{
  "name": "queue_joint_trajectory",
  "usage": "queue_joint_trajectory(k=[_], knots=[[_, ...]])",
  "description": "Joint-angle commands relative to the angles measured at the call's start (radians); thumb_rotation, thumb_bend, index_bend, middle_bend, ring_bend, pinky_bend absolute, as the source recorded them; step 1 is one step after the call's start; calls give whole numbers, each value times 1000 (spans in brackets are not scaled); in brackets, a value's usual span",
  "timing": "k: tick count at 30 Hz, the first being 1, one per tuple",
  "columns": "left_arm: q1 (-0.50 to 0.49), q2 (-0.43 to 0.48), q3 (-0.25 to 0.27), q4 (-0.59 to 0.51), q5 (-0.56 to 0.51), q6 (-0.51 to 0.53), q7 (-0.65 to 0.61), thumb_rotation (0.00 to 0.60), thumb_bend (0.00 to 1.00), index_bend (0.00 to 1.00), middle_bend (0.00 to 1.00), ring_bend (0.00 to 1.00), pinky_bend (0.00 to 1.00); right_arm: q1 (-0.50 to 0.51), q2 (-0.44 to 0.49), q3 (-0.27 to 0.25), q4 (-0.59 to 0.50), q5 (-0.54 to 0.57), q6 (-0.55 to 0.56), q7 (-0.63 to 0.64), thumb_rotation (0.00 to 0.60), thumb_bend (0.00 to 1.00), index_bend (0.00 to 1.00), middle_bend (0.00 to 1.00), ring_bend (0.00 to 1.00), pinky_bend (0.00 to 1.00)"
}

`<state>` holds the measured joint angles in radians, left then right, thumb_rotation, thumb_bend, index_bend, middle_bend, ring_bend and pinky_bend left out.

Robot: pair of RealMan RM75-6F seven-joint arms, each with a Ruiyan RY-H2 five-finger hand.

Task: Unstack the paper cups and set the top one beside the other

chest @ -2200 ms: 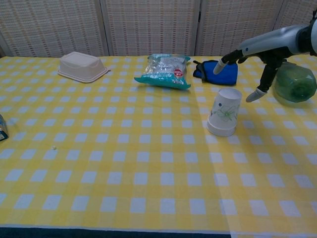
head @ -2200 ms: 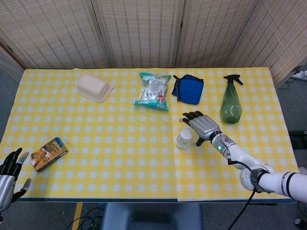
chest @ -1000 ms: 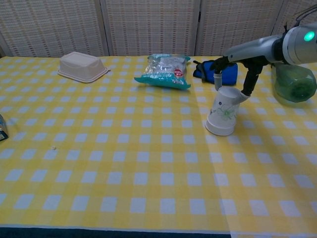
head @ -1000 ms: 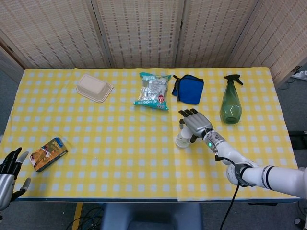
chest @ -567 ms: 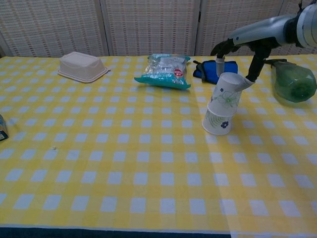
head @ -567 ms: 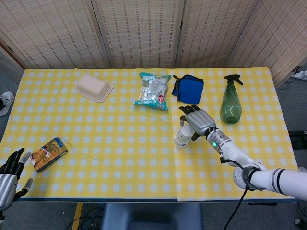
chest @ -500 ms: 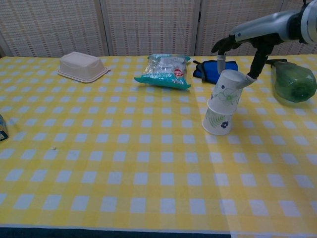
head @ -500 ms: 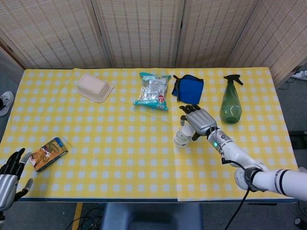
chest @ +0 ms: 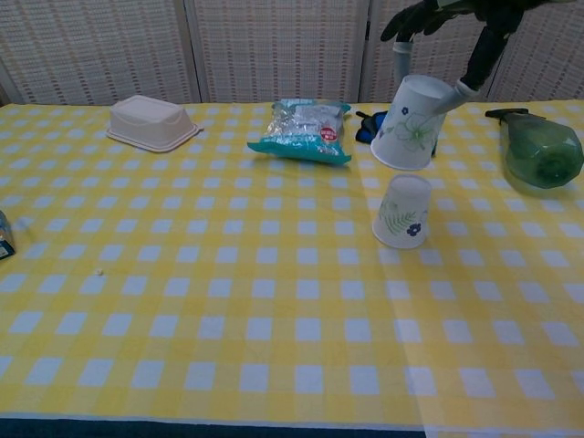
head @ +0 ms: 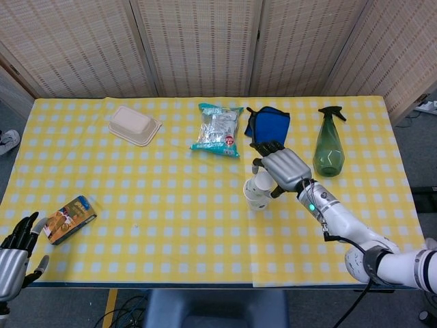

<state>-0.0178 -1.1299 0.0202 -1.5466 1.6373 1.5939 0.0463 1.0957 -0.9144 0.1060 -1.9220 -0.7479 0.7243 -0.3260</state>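
1. At the near left edge of the table (head: 205,260), the left hand (head: 15,253) hangs just off the yellow checked cloth with its fingers spread apart and nothing in them.
2. A small printed box (head: 68,219) lies flat on the cloth just beyond that hand, near the left edge.
3. Toward the right middle of the table, the lower paper cup (chest: 401,212) stands upside down on the cloth, rim down, with a leaf print on its side.
4. Directly above it and clear of it, the top paper cup (chest: 411,123) is lifted in the air, also upside down and tilted, its open rim facing down and to the left in the chest view.
5. The right hand (head: 281,167) grips this raised cup by its base end, with fingers (chest: 474,59) on the far side and others (chest: 401,55) over the near top; the two cups no longer touch.
6. To the right of the cups, a green spray bottle (head: 328,145) lies on its side, well apart from them.
7. Behind the raised cup lies a blue cloth pouch (head: 270,126), partly hidden by the cup in the chest view.
8. Left of the pouch sits a teal snack bag (head: 218,130), lying flat.
9. Far left at the back rests a beige lidded food container (head: 134,125).
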Motion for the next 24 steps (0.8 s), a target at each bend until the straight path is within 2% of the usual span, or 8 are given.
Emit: queue_joint_trajectory(k=[1,6,17,24], knots=[[1,2,-1,-1,0,4,-4,600,382,0,0,44,291,23,-7,9,-6,23,-2,-19,600,212,386,20,0,0],[2,10,1,2,2,6,-27,600,382,0,0,44,291,61,-79,3,25,71,-4,-52,600,212,386,20,0,0],[7,31,4,12,15,27,-88,600,381,0,0,44,291,151,-343,-43,203,190,23,-161,600,212,385,20,0,0],[9,38,3,17,7,27,-113,600,382,0,0,44,291,193,-446,-49,289,253,41,-209,600,212,386,21,0,0]])
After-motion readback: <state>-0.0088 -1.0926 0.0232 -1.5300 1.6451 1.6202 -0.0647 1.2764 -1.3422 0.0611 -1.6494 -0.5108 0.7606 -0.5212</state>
